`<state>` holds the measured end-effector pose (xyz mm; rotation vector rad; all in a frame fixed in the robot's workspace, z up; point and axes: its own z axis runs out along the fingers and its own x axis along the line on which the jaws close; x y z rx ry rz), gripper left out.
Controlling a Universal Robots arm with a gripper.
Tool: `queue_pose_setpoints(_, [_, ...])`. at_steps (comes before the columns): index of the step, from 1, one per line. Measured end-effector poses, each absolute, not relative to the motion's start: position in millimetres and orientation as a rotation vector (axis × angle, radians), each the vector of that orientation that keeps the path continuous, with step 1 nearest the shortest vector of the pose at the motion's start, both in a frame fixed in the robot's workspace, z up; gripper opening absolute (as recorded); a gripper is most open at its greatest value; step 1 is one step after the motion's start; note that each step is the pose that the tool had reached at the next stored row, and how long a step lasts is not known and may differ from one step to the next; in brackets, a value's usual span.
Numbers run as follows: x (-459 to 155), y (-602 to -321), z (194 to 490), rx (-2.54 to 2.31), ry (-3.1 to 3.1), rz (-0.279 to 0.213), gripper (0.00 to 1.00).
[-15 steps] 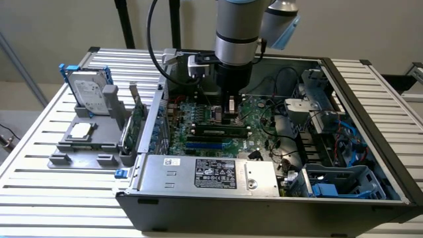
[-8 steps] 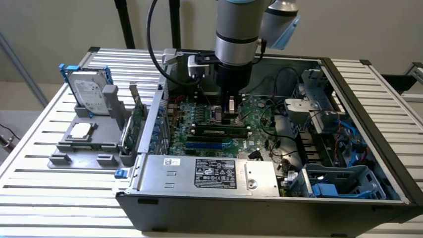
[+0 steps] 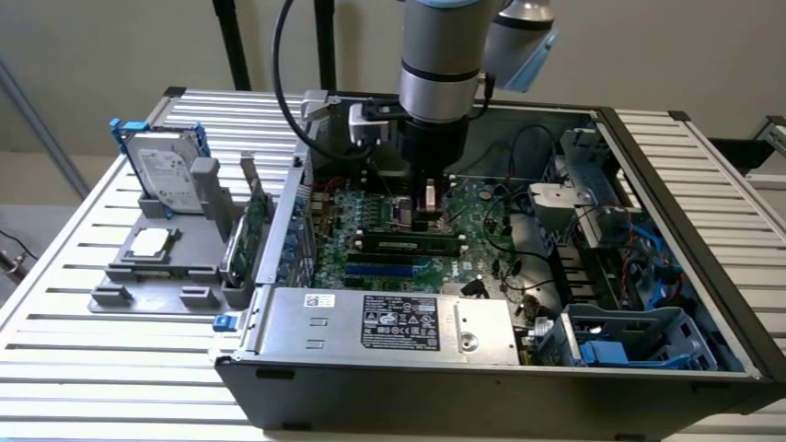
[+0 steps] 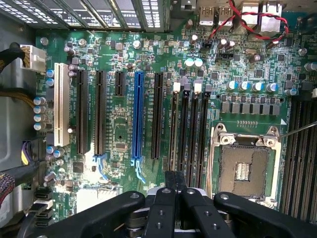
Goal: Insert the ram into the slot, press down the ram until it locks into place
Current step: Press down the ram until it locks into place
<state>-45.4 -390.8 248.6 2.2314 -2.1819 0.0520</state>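
Note:
The ram (image 3: 406, 245), a long dark stick with a white label, stands on edge in a black slot (image 3: 364, 249) on the motherboard, just beyond the blue slot (image 3: 381, 270). My gripper (image 3: 433, 214) hangs straight down over the ram's end toward the exterior view's right, and I cannot tell whether it touches it. In the wrist view the fingertips (image 4: 172, 181) are pressed together with nothing between them, over the near end of the parallel black slots (image 4: 190, 129). There the ram's thin top edge is hard to tell from the slots.
The square metal CPU socket (image 4: 245, 166) lies beside the slots, the blue slot (image 4: 137, 119) on their other side. Red and black cables (image 4: 247, 20) cross the board's edge. A power supply (image 3: 381, 322) fills the case front. A grey fixture (image 3: 154, 267) with a hard drive (image 3: 166, 175) stands outside.

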Motion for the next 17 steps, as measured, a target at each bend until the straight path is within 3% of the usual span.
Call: queue_pose_setpoints(17, [-46,-387,233,2.217,-2.18,0.053,0.11])
